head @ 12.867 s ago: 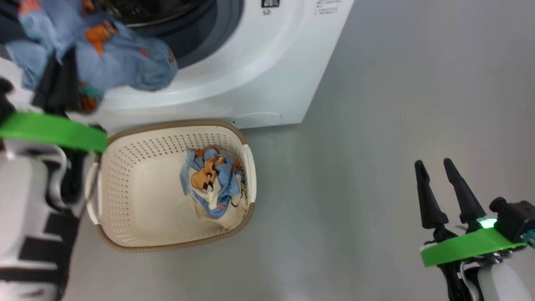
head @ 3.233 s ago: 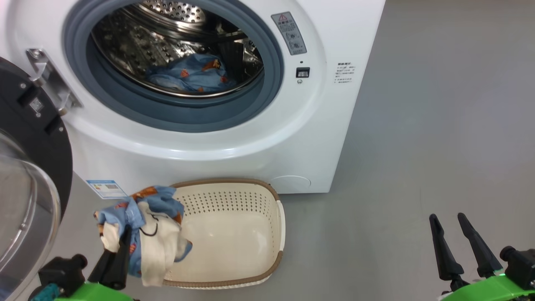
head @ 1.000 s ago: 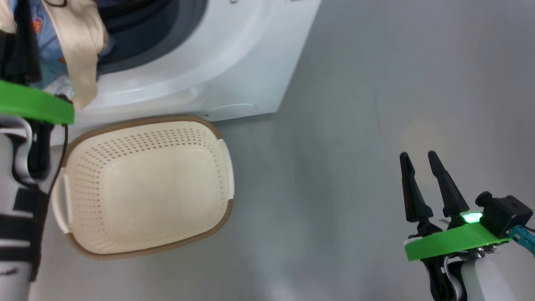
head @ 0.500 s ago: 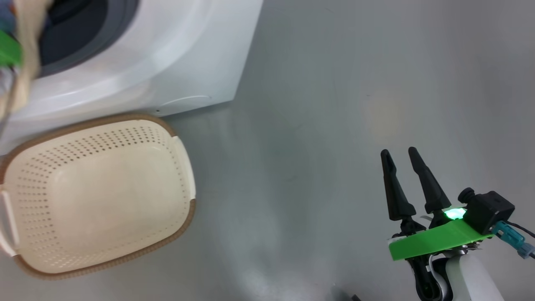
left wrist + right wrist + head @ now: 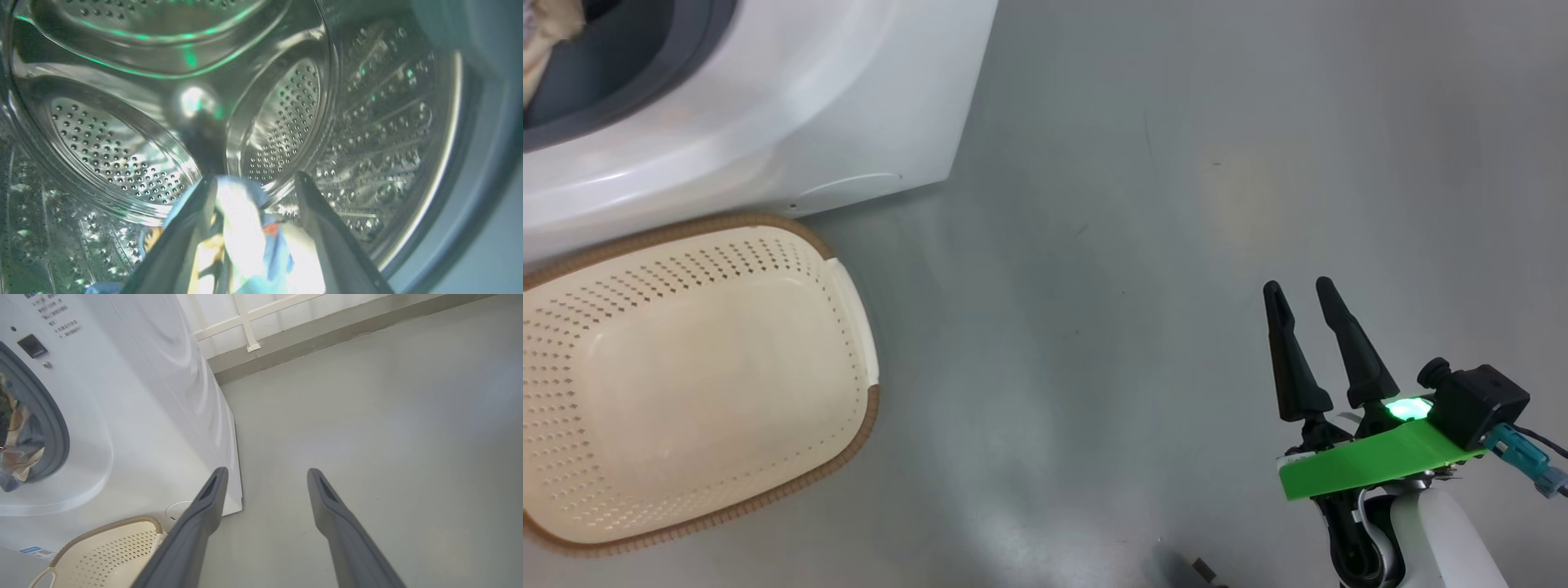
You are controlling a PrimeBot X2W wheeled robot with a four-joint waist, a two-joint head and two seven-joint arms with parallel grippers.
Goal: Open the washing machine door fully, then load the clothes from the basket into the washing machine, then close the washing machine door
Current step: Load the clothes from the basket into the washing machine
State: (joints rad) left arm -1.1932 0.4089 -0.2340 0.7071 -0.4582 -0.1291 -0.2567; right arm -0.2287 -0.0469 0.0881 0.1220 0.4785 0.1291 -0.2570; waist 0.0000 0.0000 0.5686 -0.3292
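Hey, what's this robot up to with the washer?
The robot is loading laundry. Its left gripper reaches inside the washing machine, into the steel drum, with its jaws spread apart and the blue and cream clothes lying between and below them. The basket on the floor is empty. The right gripper hangs open over the floor, touching nothing.

Shiny perforated steel drum [image 5: 286, 114] ahead of the left gripper [image 5: 255, 179], soft cloth clothes [image 5: 245, 228] right by it, plus matt plastic basket [image 5: 686, 269], glossy washer [image 5: 809, 106], smooth floor [image 5: 1135, 204].
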